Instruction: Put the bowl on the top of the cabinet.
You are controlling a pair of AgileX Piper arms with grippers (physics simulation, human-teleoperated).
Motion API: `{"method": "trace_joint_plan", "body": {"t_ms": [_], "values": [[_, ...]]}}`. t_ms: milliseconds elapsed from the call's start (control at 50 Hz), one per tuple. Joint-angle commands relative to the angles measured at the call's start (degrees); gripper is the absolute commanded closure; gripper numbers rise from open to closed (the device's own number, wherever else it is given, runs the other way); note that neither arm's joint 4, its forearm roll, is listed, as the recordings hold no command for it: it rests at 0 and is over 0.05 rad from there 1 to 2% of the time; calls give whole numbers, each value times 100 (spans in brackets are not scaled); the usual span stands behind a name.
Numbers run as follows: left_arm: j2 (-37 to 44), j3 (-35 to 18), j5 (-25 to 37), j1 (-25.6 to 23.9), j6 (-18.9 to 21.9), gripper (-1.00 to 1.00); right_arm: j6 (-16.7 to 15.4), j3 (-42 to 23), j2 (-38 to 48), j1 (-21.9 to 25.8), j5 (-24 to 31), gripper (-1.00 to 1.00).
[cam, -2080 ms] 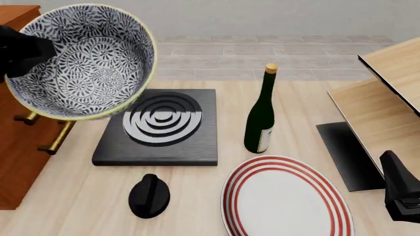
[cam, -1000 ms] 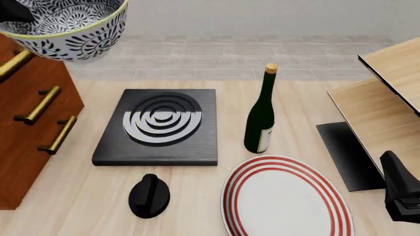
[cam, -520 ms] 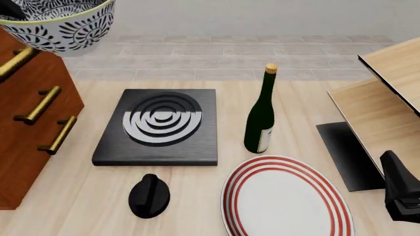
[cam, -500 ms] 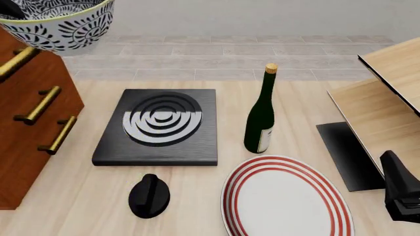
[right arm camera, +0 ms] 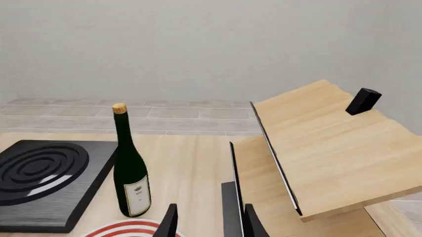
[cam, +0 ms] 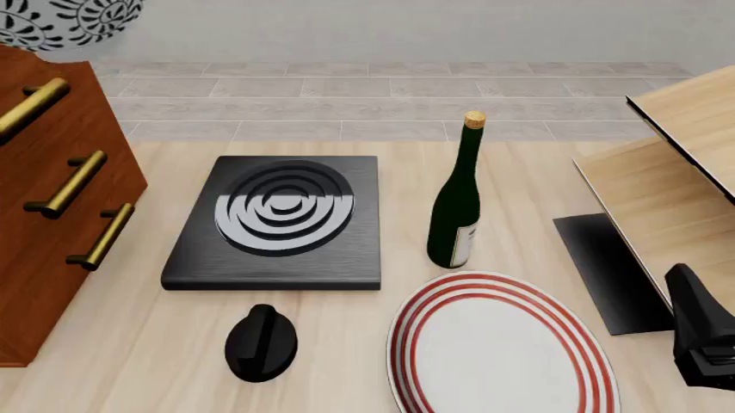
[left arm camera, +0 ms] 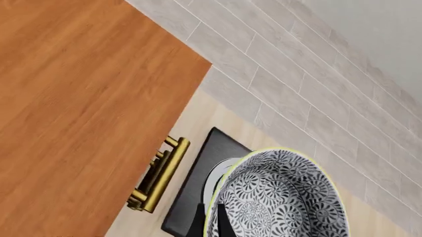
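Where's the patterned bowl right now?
In the front view the bowl sits at the top left corner, mostly out of frame, above the cabinet; the left wrist view shows it beside the cabinet's top.

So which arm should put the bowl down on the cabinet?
The left one. Its gripper already grips the bowl by the rim, up beside the cabinet top. The right gripper is empty, far across the table near the plate.

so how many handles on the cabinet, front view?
3, all on the cabinet front at the view's left: top handle, middle handle, bottom handle. The frame edge crops the cabinet, so more could be hidden.
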Motion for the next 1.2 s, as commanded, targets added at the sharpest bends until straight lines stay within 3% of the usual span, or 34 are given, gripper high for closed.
{"method": "trace_joint_plan", "body": {"t_ms": [20,200,440,1200], "values": [[37,-518,323,359,-13,100,5,-1,22,4,-15,-100],[94,-927,557,542,-33,100,21,15,-3,-8,-5,-100],[99,-1472,913,1133,-115,100,34,19,-3,-3,-9,-100],[159,-1555,903,2927,-210,100,3,1,62,10,-48,-100]]}}
